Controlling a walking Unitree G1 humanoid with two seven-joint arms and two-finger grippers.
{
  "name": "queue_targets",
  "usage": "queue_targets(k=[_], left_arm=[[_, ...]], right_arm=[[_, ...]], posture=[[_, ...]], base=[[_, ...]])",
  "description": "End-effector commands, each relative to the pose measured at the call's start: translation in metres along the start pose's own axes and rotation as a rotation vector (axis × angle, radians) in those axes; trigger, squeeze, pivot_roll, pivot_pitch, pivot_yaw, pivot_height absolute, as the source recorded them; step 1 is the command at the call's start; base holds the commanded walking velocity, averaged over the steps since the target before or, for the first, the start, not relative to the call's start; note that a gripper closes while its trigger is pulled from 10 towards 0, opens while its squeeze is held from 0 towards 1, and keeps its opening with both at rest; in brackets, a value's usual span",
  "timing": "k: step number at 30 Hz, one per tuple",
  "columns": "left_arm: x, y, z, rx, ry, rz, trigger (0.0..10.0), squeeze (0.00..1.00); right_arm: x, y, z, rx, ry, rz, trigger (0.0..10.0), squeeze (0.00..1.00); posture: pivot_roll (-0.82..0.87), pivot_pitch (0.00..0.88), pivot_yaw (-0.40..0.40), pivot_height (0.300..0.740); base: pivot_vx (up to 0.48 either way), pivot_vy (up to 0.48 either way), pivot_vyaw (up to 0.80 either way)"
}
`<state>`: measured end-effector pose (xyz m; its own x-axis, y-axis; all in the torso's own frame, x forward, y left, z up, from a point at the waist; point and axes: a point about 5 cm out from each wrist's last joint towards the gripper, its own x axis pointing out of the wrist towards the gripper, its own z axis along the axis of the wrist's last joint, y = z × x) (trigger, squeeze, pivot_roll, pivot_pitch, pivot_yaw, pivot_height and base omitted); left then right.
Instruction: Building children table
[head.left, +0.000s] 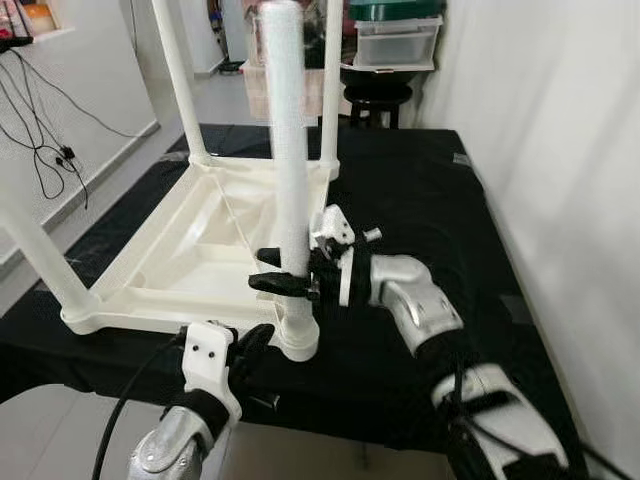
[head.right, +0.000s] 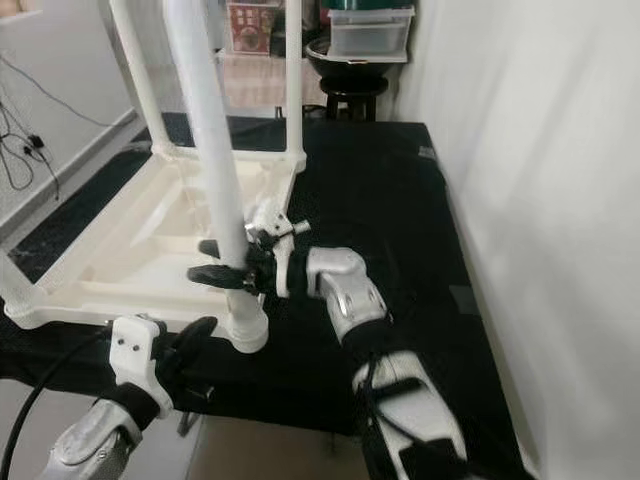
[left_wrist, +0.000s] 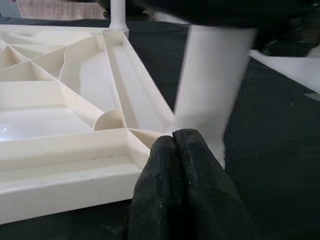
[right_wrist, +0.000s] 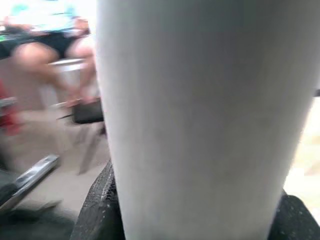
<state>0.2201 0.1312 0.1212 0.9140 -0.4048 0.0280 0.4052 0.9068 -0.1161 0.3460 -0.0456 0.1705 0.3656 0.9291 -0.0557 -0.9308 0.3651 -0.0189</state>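
Tabletop (head.left: 150, 290), cream plastic, upside down on black cloth (head.left: 420, 200); three legs already upright in corner sockets. Left gripper (head.left: 252, 350) clenched, empty, tips just beside near corner socket (head.left: 297, 340). Fourth leg (head.left: 288, 150) standing in that socket, grasped low by right gripper (head.left: 280, 272), fingers wrapped round it. Risk, as judged: leg not fully seated; off-axis push could tilt it, jam the socket, or slide the tabletop.

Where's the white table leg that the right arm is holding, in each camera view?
Left eye: table leg, centre, upright.
Right eye: left of centre.
Left wrist: upper right, at the shut left end effector.
Right wrist: close up, centre.
Shared landmark: overturned tabletop.
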Motion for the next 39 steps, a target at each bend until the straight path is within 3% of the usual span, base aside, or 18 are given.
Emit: queue_targets(k=[1, 2, 3, 4, 5, 13, 14, 15, 16, 17, 22, 26, 27, 28, 29, 33, 38, 39], left_arm=[[-0.002, 0.000, -0.002, 0.000, 0.014, -0.001, 10.0, 0.00], [-0.002, 0.000, -0.002, 0.000, 0.014, -0.001, 10.0, 0.00], [-0.003, 0.001, -0.001, 0.001, 0.015, -0.001, 10.0, 0.00], [-0.003, 0.001, -0.001, 0.001, 0.015, -0.001, 10.0, 0.00], [-0.004, 0.002, -0.001, 0.001, 0.016, -0.001, 10.0, 0.00], [-0.004, 0.002, -0.001, -0.019, 0.020, -0.016, 10.0, 0.00], [-0.004, 0.002, -0.001, -0.018, 0.019, -0.013, 10.0, 0.00], [-0.003, 0.002, -0.001, -0.018, 0.018, -0.012, 10.0, 0.00], [-0.003, 0.002, -0.001, -0.018, 0.018, -0.012, 10.0, 0.00], [-0.002, 0.002, -0.001, -0.019, 0.018, -0.013, 10.0, 0.00], [-0.001, 0.002, -0.001, -0.020, 0.017, -0.014, 10.0, 0.00], [0.000, 0.002, -0.001, -0.020, 0.018, -0.015, 10.0, 0.00], [0.001, 0.002, -0.001, -0.020, 0.018, -0.015, 10.0, 0.00], [0.001, 0.002, -0.001, -0.020, 0.019, -0.015, 10.0, 0.00], [0.002, 0.002, -0.002, -0.019, 0.019, -0.015, 10.0, 0.00], [0.002, 0.002, -0.002, -0.016, 0.021, -0.014, 10.0, 0.00], [0.002, 0.002, -0.004, -0.013, 0.027, -0.014, 10.0, 0.00], [0.002, 0.002, -0.004, -0.013, 0.028, -0.014, 10.0, 0.00]], right_arm=[[-0.005, -0.003, -0.033, 0.084, 0.139, -0.207, 0.0, 0.00], [-0.005, -0.003, -0.033, 0.084, 0.139, -0.207, 0.0, 0.00], [0.001, 0.014, -0.037, 0.116, 0.142, -0.352, 0.0, 0.00], [0.001, 0.014, -0.037, 0.116, 0.142, -0.352, 0.0, 0.00], [0.001, 0.025, -0.037, 0.143, 0.139, -0.457, 0.0, 0.00], [0.009, 0.017, -0.028, 0.162, 0.126, -0.473, 0.0, 0.00], [0.010, 0.017, -0.026, 0.152, 0.133, -0.480, 2.5, 0.00], [0.011, 0.016, -0.023, 0.143, 0.131, -0.462, 10.0, 0.00], [0.012, 0.016, -0.021, 0.137, 0.129, -0.452, 10.0, 0.00], [0.013, 0.013, -0.015, 0.122, 0.110, -0.423, 10.0, 1.00], [0.014, 0.007, -0.001, 0.120, 0.051, -0.348, 10.0, 1.00], [0.016, 0.005, 0.012, 0.064, -0.034, -0.066, 10.0, 1.00], [0.016, 0.006, 0.012, 0.065, -0.040, 0.006, 10.0, 0.93], [0.015, 0.006, 0.013, 0.068, -0.044, 0.050, 10.0, 0.93], [0.014, 0.006, 0.011, 0.054, -0.029, 0.095, 10.0, 0.00], [0.013, 0.006, 0.008, 0.028, 0.007, 0.181, 10.0, 0.00], [0.012, -0.002, 0.005, 0.101, 0.008, 0.184, 10.0, 0.00], [0.011, -0.005, 0.001, 0.122, 0.016, 0.156, 1.7, 0.00]], posture=[[0.00, 0.000, 0.006, 0.740], [0.00, 0.000, 0.006, 0.740], [-0.01, 0.018, 0.028, 0.740], [-0.01, 0.018, 0.028, 0.740], [-0.02, 0.017, 0.030, 0.740], [-0.01, 0.008, 0.026, 0.740], [-0.01, 0.006, 0.026, 0.740], [-0.01, 0.004, 0.023, 0.740], [-0.01, 0.004, 0.023, 0.740], [-0.01, 0.000, 0.021, 0.740], [-0.01, 0.000, 0.019, 0.740], [-0.01, 0.000, 0.016, 0.740], [0.00, 0.000, 0.015, 0.740], [0.00, 0.000, 0.015, 0.740], [0.01, 0.000, 0.015, 0.740], [0.01, 0.000, 0.015, 0.740], [0.03, 0.000, 0.012, 0.740], [0.03, 0.000, 0.005, 0.740]], base=[[0.000, 0.000, 0.00], [0.000, 0.000, 0.00], [0.000, 0.000, 0.00], [0.000, 0.000, 0.00], [0.000, 0.000, 0.00], [0.000, 0.000, 0.00], [0.000, 0.000, 0.00], [0.000, 0.000, 0.00], [0.000, 0.000, 0.00], [0.000, 0.000, 0.00], [0.000, 0.000, 0.00], [0.000, 0.000, 0.00], [0.000, 0.000, 0.00], [0.000, 0.000, 0.00], [0.000, 0.000, 0.00], [0.000, 0.000, 0.00], [0.000, 0.000, 0.00], [0.000, 0.000, 0.00]])
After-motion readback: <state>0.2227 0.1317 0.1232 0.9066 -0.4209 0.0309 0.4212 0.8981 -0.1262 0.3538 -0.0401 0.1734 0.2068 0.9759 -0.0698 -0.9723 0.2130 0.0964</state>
